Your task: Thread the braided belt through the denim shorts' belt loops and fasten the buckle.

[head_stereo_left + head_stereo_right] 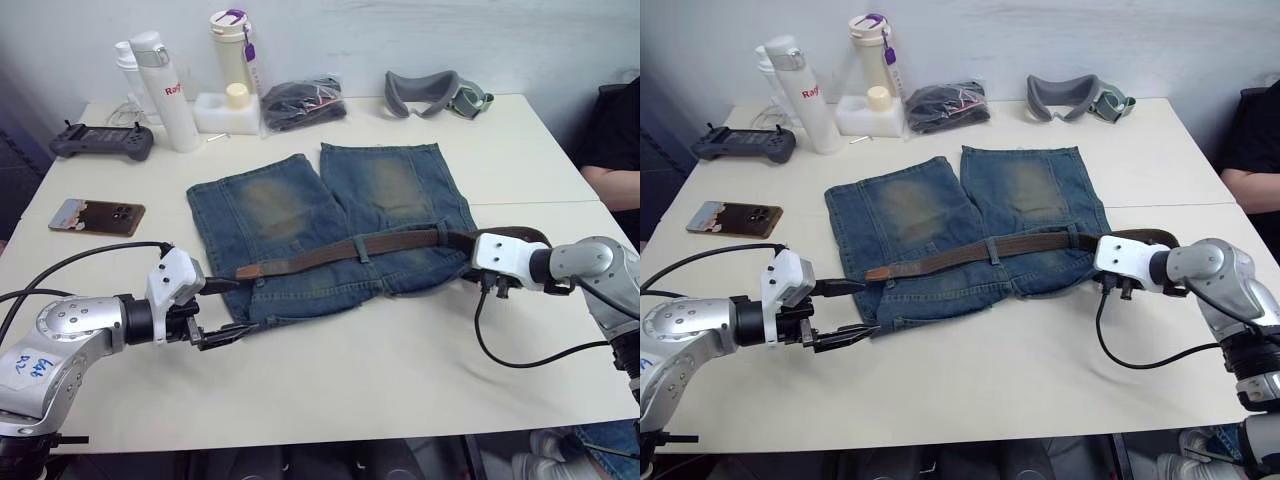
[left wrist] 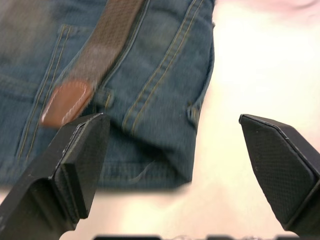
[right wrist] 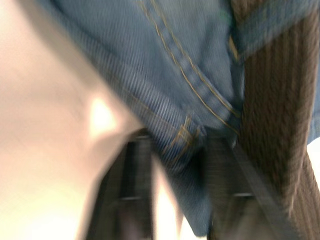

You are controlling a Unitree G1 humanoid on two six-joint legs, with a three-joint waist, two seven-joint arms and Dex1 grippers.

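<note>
**Belt tip within reach, waistband next**

Left gripper [image 1: 222, 311] sits closest, jaws wide apart and empty, at the corner of the denim shorts [image 1: 330, 225]. I see the braided belt [image 1: 345, 249] lying across the waistband, leather tip just ahead. Right gripper [image 1: 1102, 268] is at the opposite corner; its fingers are nearly closed. Floppy strap, I reckon — I'd pinch the stiffer tip.

The shorts [image 1: 330, 225] were blue denim with faded yellowish-grey patches and tan stitching, the belt [image 1: 350, 248] was dark brown braid with a reddish-brown leather tip [image 2: 65, 102], the table [image 1: 400, 370] was cream, and the grippers' fingers [image 2: 82, 160] were black.
</note>
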